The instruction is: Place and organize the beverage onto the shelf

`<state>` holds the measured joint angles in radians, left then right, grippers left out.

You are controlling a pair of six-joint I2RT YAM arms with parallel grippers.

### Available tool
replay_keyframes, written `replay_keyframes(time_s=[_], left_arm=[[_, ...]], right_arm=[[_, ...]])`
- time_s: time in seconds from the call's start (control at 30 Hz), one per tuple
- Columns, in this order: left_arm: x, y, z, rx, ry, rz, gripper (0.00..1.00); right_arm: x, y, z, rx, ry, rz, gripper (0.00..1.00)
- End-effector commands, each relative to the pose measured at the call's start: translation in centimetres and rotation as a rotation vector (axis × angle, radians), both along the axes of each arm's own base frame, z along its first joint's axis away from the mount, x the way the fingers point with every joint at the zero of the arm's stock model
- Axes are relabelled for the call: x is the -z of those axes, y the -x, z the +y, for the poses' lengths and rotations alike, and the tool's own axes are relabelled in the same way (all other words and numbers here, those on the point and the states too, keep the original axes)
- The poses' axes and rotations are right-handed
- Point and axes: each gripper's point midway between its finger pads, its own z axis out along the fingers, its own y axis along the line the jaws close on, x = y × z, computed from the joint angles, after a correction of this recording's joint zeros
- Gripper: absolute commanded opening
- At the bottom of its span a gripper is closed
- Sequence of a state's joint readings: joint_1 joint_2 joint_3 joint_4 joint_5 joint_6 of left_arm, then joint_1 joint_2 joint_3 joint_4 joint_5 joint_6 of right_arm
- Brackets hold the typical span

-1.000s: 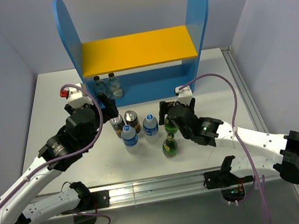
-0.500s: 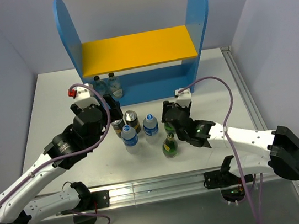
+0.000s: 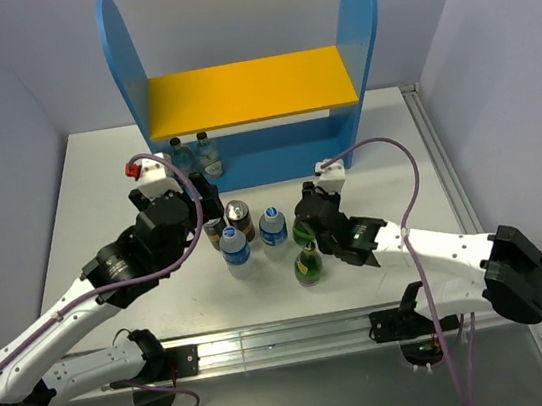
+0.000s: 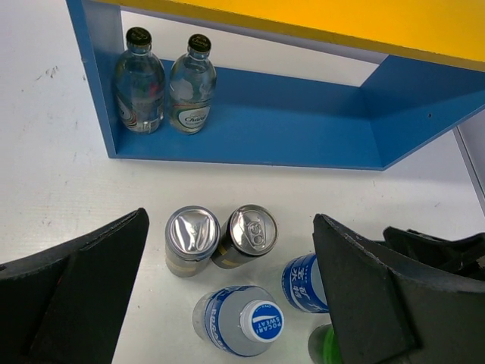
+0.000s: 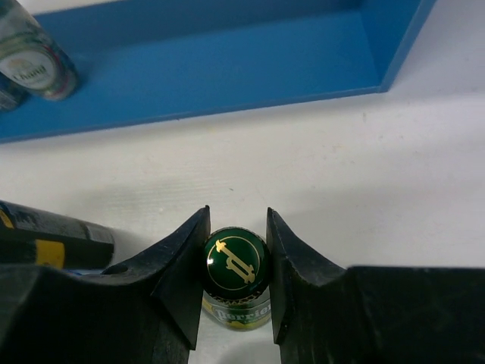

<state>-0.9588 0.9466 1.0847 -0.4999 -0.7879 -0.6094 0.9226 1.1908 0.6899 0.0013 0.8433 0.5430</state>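
A green bottle (image 5: 237,263) stands on the table (image 3: 97,187) before the shelf (image 3: 358,19), its cap pinched between the fingers of the right gripper (image 5: 236,218); that arm reaches low from the right. The left gripper (image 4: 229,224) hangs spread wide, holding nothing, above two cans (image 4: 192,236), its arm bent in from the left. Two clear bottles (image 4: 140,83) stand in the shelf's lower left corner.

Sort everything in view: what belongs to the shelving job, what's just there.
Job: shelf, two cans, two water bottles, green bottle between the right fingers, second green bottle, two glass bottles already shelved.
Just there: table, purple cables, metal rail.
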Motion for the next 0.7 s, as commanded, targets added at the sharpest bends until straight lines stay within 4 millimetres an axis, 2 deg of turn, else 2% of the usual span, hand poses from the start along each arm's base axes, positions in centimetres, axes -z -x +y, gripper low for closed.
replay_keyframes(time_s=[0.0, 0.03, 0.1, 0.13, 0.2, 0.23, 0.3, 0.33, 0.4, 0.43, 0.5, 0.53, 0.57, 0.6, 0.63, 0.67], left_arm=[[-0.6, 0.0, 0.4, -0.020, -0.004, -0.017, 0.97], [-0.6, 0.0, 0.3, -0.017, -0.004, -0.017, 0.96], [-0.6, 0.1, 0.3, -0.017, -0.003, -0.018, 0.97], [-0.5, 0.1, 0.3, -0.015, -0.005, -0.016, 0.97], [-0.5, 0.1, 0.3, -0.016, -0.003, -0.016, 0.97], [-0.5, 0.1, 0.3, -0.015, -0.004, -0.016, 0.97], [-0.6, 0.2, 0.3, -0.014, 0.000, -0.018, 0.97], [-0.6, 0.2, 0.3, -0.014, 0.001, -0.019, 0.97], [-0.7, 0.2, 0.4, -0.013, 0.005, -0.021, 0.97], [-0.7, 0.3, 0.4, -0.013, 0.004, -0.020, 0.97], [-0.8, 0.3, 0.5, -0.013, 0.007, -0.022, 0.97], [-0.9, 0.3, 0.5, -0.011, 0.009, -0.023, 0.97], [-0.9, 0.4, 0.5, -0.011, 0.011, -0.024, 0.97], [-1.1, 0.4, 0.5, -0.010, 0.017, -0.028, 0.97], [-1.0, 0.4, 0.5, -0.008, 0.015, -0.026, 0.97], [-1.0, 0.4, 0.5, -0.007, 0.016, -0.027, 0.97]], right_arm=[[-7.6, -0.2, -1.4, 0.059, -0.076, -0.129, 0.00], [-10.0, -0.3, -1.5, 0.065, -0.098, -0.161, 0.00], [-12.6, -0.1, -2.6, 0.080, -0.078, -0.196, 0.00], [-15.7, 0.1, -3.1, 0.087, -0.114, -0.241, 0.00], [-18.5, 0.4, -3.9, 0.094, -0.089, -0.274, 0.00], [-21.4, 0.5, -4.4, 0.101, -0.118, -0.313, 0.00], [-24.1, 0.6, -4.9, 0.104, -0.081, -0.347, 0.00], [-26.8, 0.8, -5.4, 0.112, -0.107, -0.386, 0.00], [-29.2, 0.4, -5.5, 0.113, -0.066, -0.417, 0.00], [-31.7, 0.5, -5.9, 0.116, -0.091, -0.455, 0.00], [-33.5, -0.5, -5.8, 0.120, -0.047, -0.478, 0.00], [-35.8, -0.5, -6.3, 0.128, -0.073, -0.512, 0.00], [-36.8, -0.9, -6.1, 0.107, -0.060, -0.528, 0.00], [-36.9, -2.4, -5.9, 0.121, -0.037, -0.523, 0.00], [-39.1, -2.6, -6.4, 0.127, -0.061, -0.556, 0.00], [-39.4, -3.3, -6.2, 0.107, -0.052, -0.551, 0.00]])
